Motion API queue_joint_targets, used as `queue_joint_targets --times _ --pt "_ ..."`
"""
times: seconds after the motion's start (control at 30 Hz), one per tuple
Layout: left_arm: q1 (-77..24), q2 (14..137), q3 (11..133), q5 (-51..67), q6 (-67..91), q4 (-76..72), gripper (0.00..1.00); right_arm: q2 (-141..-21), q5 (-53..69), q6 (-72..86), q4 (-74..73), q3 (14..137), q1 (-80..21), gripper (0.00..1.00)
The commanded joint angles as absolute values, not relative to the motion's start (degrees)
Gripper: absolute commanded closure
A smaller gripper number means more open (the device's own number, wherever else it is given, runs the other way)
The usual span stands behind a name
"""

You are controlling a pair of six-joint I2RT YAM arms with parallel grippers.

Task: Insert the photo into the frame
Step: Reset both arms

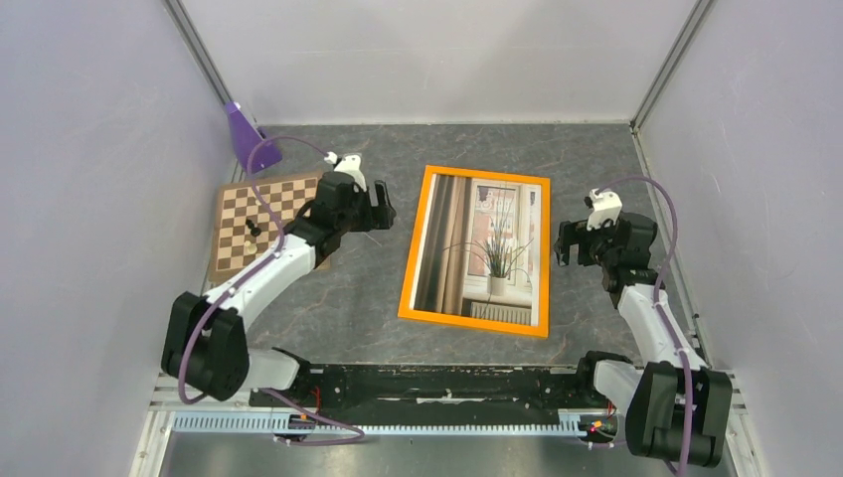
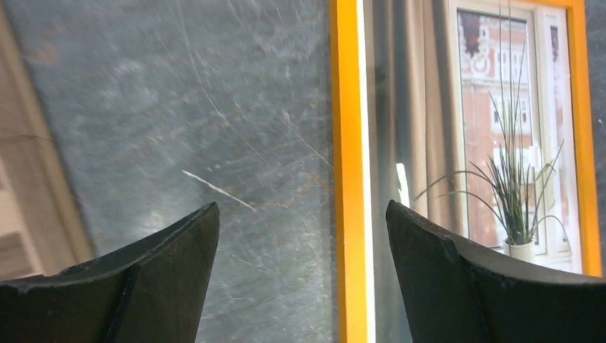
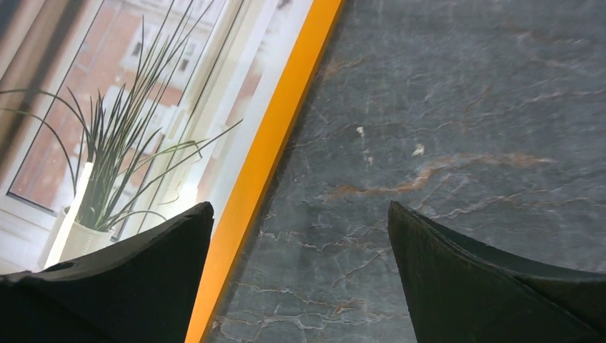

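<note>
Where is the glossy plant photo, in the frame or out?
In: the glossy plant photo lies bordered on all sides by the orange wooden frame.

We find the overhead view bright and even, lit from above, with only faint soft shadows on the table (image 1: pixel 358 298) beneath the arms. Just ahead of the left gripper (image 2: pixel 301 207), the photo (image 2: pixel 464 143) carries a small white glint and a greyish sheen, while the chessboard (image 2: pixel 25 186) off to its left is blurred. Both wrist views render their own fingers (image 2: pixel 164 286) dark and soft-edged.
</note>
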State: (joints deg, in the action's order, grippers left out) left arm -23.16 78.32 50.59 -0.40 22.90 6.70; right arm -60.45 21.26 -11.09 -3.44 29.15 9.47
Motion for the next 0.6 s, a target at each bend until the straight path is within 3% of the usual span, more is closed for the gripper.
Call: queue_joint_targets --times 0.0,0.57 --pt "-22.7 72.7 55.6 -7.1 9.9 12.0 0.08 -55.3 17.1 -12.3 -0.4 29.9 9.2 0.03" --pt "-21.9 53.7 54.2 -11.6 0.1 16.1 0.07 -45.2 8.7 -15.0 -7.7 32.1 9.3 0.02"
